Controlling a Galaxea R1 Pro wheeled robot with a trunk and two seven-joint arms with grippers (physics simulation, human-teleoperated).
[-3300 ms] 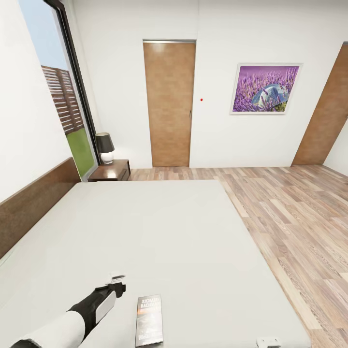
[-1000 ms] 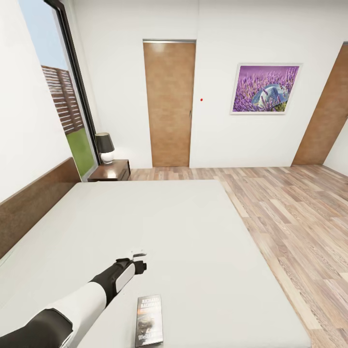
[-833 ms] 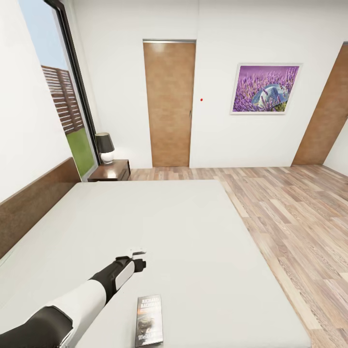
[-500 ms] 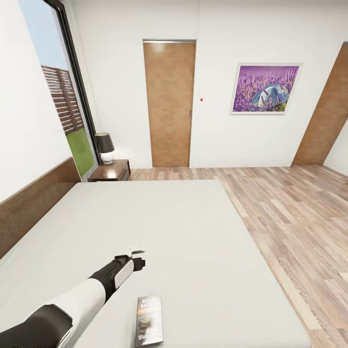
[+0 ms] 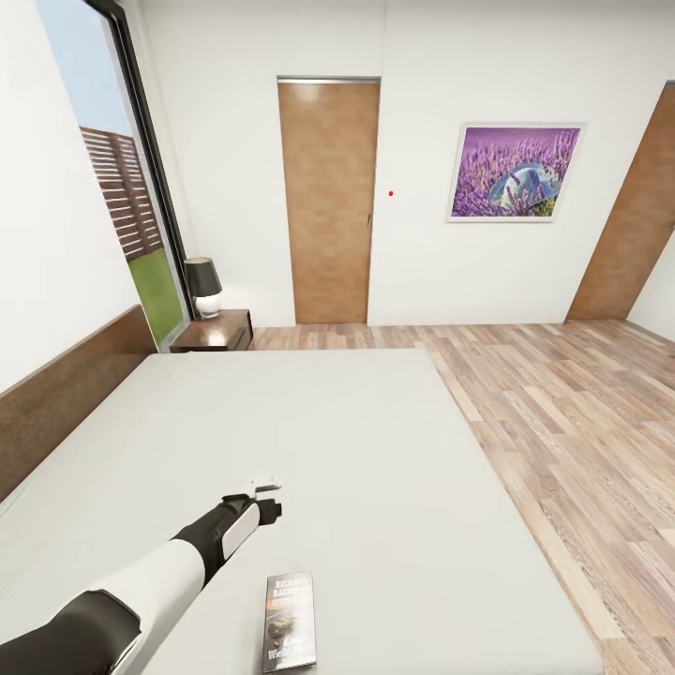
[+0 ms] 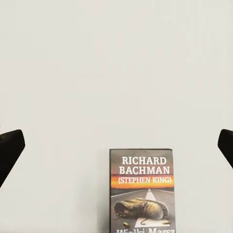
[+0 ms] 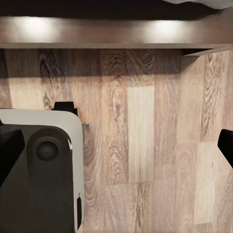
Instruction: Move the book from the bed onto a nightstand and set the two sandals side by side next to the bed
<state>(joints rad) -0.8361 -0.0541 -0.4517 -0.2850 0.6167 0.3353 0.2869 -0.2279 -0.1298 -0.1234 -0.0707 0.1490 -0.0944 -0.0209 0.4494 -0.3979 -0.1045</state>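
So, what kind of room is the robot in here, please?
Most likely a bedroom. A large low bed with an off-white mattress and dark wooden headboard takes up most of the head view, a small dark brown wooden nightstand stands by its far corner, and a black-shaded table lamp sits on it.

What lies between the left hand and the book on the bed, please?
Nothing: in the head view, bare mattress separates the left hand from the book.

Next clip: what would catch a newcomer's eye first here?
The big off-white bed dominates the head view, with the book lying flat near its close edge. The left gripper hovers open over the mattress just beyond the book. On the far wall hangs a purple lavender picture, and a nightstand with a lamp stands by the window.
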